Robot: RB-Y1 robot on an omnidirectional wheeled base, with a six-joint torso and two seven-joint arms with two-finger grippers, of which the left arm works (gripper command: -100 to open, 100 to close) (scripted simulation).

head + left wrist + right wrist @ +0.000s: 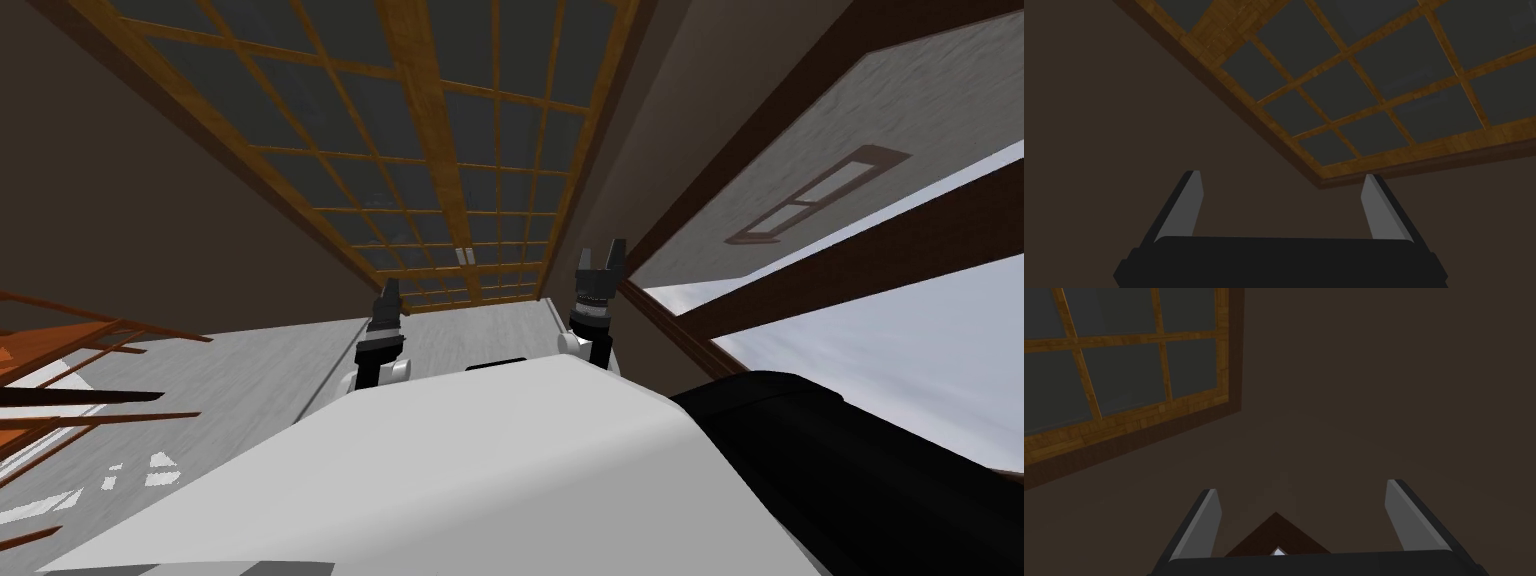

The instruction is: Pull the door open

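Note:
The door (430, 120) is a wide wooden lattice with dark glass panes, straight ahead of me, and it looks shut. A small pale handle pair (462, 256) sits on its middle stile. My left gripper (388, 290) is raised short of the door's lower left, open and holding nothing. In the left wrist view the gripper (1281, 185) points at the door's corner panes (1374, 100). My right gripper (603, 258) stands open to the right of the door. Seen from the right wrist, it (1301, 495) faces the brown wall beside the door frame (1124, 373).
Dark brown walls flank the door. Orange-brown wooden slats (70, 350) jut in at the left. On the right are a pale wall with a small framed panel (820, 195), a big window (900, 330) and a black bulk (850, 450). Grey floor (250, 350) lies between.

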